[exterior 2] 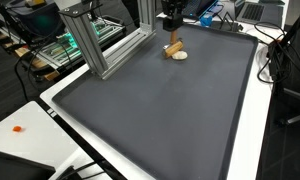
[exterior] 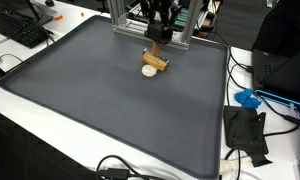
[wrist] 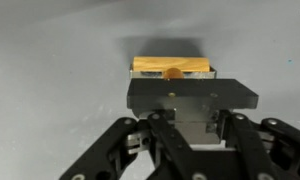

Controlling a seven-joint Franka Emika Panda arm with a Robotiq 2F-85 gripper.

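My gripper (exterior: 157, 42) hangs at the far end of the dark grey mat (exterior: 100, 110), and also shows in an exterior view (exterior 2: 173, 36). Its jaws are drawn together on the top of a small wooden roller (exterior: 156, 60), which hangs tilted just over the mat (exterior 2: 175, 49). A small white round piece (exterior: 148, 71) lies on the mat right beside the roller's lower end (exterior 2: 181, 56). In the wrist view the gripper (wrist: 192, 95) covers part of the roller (wrist: 172, 65); its whole length still shows.
An aluminium frame (exterior 2: 95, 45) stands at the mat's far edge behind the gripper. A keyboard (exterior: 20, 30) lies off one corner. Black cables and a blue object (exterior: 248, 99) lie on the white table beside the mat.
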